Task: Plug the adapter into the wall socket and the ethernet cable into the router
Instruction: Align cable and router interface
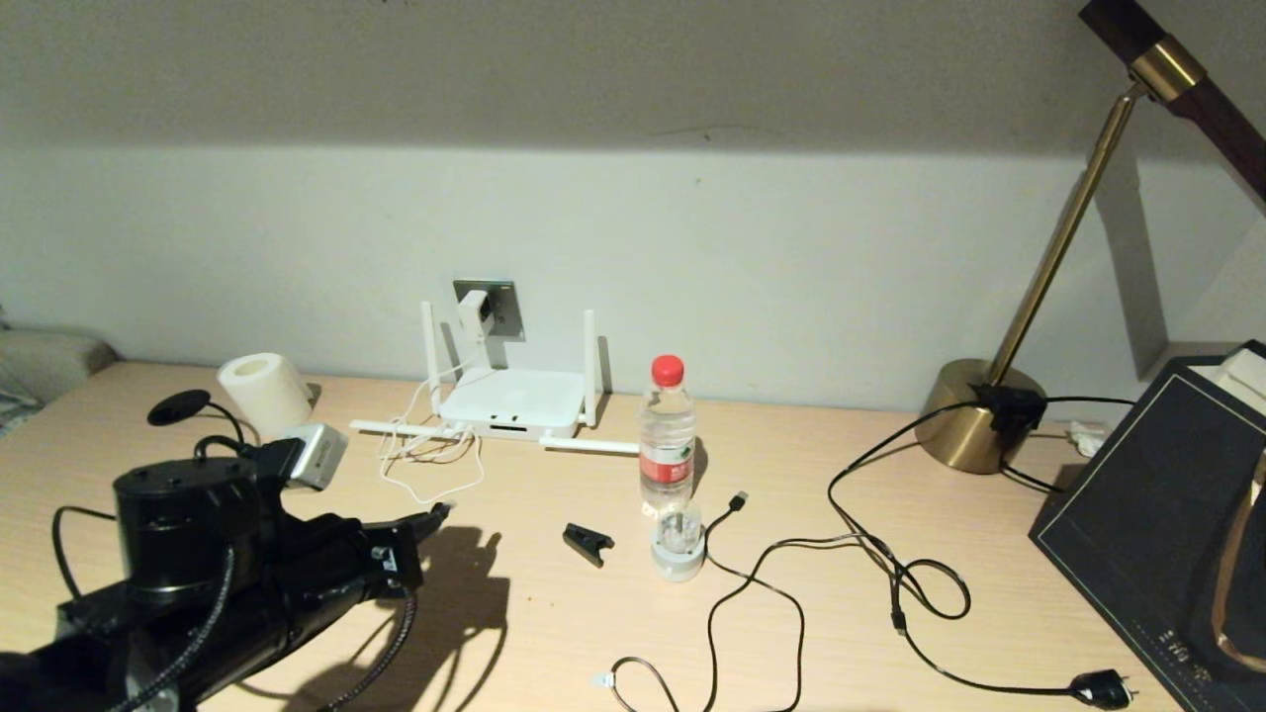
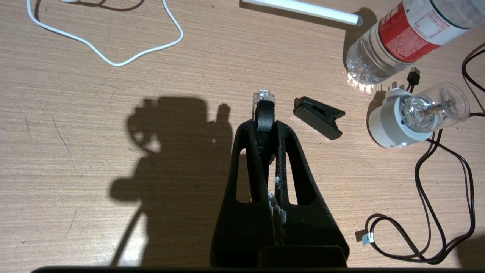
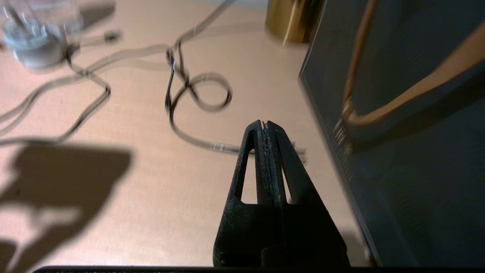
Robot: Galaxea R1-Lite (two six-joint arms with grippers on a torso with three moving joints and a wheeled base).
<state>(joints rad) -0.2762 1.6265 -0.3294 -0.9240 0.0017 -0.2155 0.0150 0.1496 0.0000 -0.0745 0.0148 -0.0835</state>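
Note:
The white adapter (image 1: 475, 314) sits in the grey wall socket (image 1: 504, 302) on the back wall, and its thin white cord (image 1: 427, 465) loops down onto the desk. The white router (image 1: 514, 400) stands below the socket with two antennas upright and two flat. My left gripper (image 2: 265, 123) is shut on the ethernet cable (image 2: 264, 110), whose clear-tipped plug (image 2: 264, 96) pokes out past the fingertips. In the head view the left gripper (image 1: 435, 514) hovers over the desk in front of the router. The cable's black disc (image 1: 178, 406) lies at the left. My right gripper (image 3: 264, 123) is shut and empty beside a dark box.
A water bottle (image 1: 667, 435), a black clip (image 1: 587, 542) and a small white device with a clear dome (image 1: 678, 546) stand right of the left gripper. Black cords (image 1: 870, 554) sprawl toward the brass lamp base (image 1: 979, 420). A tissue roll (image 1: 264, 393) is at left, a dark box (image 1: 1157, 514) at right.

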